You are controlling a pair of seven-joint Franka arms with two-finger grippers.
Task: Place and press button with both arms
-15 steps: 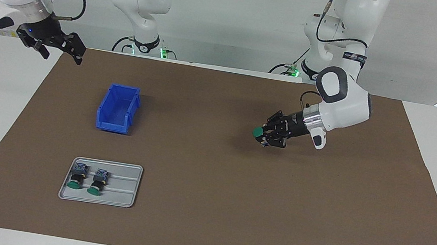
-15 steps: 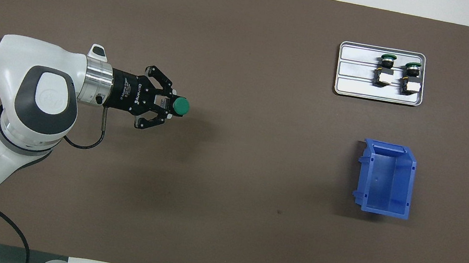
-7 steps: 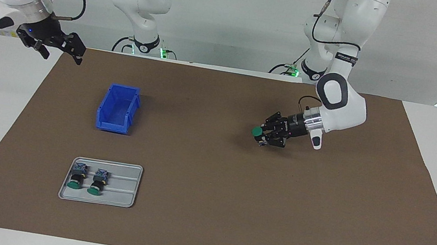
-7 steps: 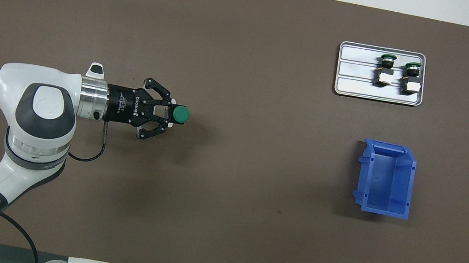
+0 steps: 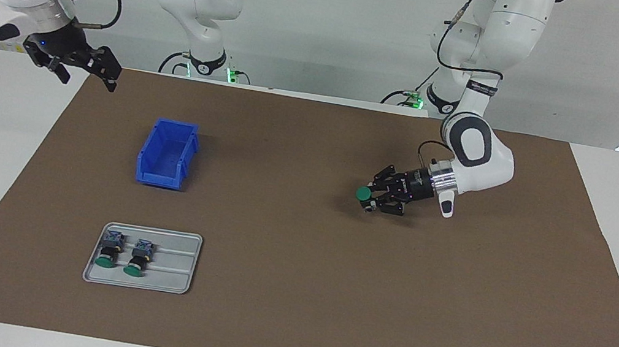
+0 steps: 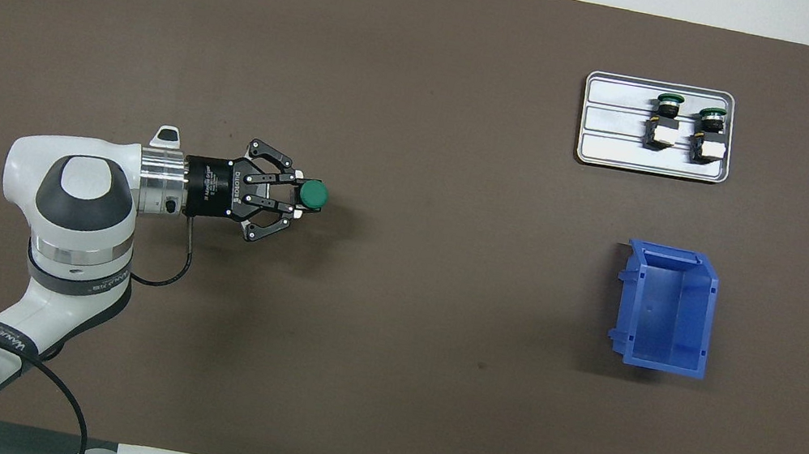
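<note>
Left hand (image 5: 372,199) lowered, gripping button (image 5: 364,194).

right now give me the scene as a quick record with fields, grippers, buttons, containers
left gripper: shut on the button, low over the brown mat, at the left arm's end
right gripper: open, waits raised over the table's edge at the right arm's end
tray: holds two spare buttons side by side
blue bin: empty, nearer the robots than the tray
</note>
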